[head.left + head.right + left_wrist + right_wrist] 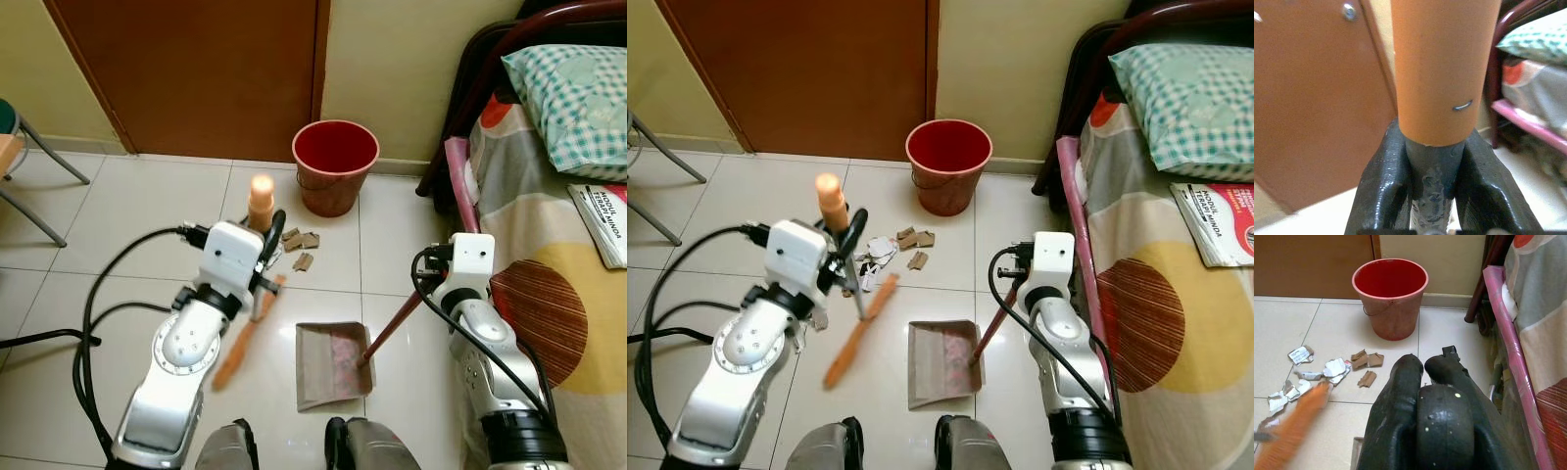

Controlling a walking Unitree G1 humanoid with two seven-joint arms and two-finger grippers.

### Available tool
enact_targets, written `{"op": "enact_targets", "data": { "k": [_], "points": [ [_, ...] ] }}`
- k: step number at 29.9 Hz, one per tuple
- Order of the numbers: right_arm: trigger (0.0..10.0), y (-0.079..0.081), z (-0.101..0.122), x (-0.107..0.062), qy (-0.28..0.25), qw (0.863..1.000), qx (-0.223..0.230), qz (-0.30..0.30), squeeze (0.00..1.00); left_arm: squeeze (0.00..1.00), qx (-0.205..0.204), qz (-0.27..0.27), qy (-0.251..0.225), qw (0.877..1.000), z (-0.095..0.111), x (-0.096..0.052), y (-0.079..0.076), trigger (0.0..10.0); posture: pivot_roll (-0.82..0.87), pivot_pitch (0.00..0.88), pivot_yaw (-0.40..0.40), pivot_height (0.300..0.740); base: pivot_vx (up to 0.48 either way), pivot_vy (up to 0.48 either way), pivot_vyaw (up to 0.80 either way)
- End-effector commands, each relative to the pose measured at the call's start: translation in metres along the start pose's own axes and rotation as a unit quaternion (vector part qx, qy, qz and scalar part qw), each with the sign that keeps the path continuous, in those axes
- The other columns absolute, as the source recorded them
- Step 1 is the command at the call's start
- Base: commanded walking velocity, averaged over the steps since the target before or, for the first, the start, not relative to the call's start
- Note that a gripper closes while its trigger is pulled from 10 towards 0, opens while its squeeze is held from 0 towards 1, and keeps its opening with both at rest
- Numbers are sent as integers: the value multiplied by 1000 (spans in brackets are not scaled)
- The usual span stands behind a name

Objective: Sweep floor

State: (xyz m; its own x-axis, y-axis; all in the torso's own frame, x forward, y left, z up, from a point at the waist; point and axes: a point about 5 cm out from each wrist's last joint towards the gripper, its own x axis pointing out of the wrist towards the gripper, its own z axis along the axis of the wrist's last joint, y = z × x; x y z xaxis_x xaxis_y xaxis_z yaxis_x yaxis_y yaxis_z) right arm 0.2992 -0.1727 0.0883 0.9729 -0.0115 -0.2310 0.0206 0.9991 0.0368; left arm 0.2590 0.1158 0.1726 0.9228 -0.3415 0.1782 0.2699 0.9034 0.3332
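My left gripper (267,251) is shut on the broom's orange handle (1442,63), which rises to a rounded tip (260,194). The handle is clamped between both black fingers (1383,181). The orange brush head (243,345) is blurred, low over the tiles left of the dustpan. My right gripper (432,286) is shut on the dustpan's dark red handle (392,330). The brown dustpan (331,366) lies flat on the floor just ahead of my feet. Torn cardboard and paper scraps (884,249) are scattered between the brush and the red bucket (335,164), several of them beside the brush (1332,368).
A bed (549,294) with a patterned cover, a checked pillow (578,93) and a booklet (602,220) runs along the right. A brown door (196,69) and wall stand behind the bucket. Chair legs (44,196) are at the far left, black cables (93,323) trail beside my left arm.
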Motion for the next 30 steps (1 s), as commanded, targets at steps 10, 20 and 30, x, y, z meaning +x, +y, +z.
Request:
{"op": "enact_targets", "data": {
  "k": [10,20,30],
  "points": [
    [10000,-1,-4,0,9,1000,9,11,0,0,56,107,-78,990,38,5,45,10000,-10,198,-57,740,0,0,0],
    [10000,0,3,0,-8,1000,3,4,0,0,44,121,12,992,-2,-9,48,10000,-10,211,-65,740,0,0,0],
    [10000,4,5,1,-11,999,33,-1,0,0,17,101,73,992,-28,-21,35,10000,-8,218,-70,740,0,0,0]
  ]
}}
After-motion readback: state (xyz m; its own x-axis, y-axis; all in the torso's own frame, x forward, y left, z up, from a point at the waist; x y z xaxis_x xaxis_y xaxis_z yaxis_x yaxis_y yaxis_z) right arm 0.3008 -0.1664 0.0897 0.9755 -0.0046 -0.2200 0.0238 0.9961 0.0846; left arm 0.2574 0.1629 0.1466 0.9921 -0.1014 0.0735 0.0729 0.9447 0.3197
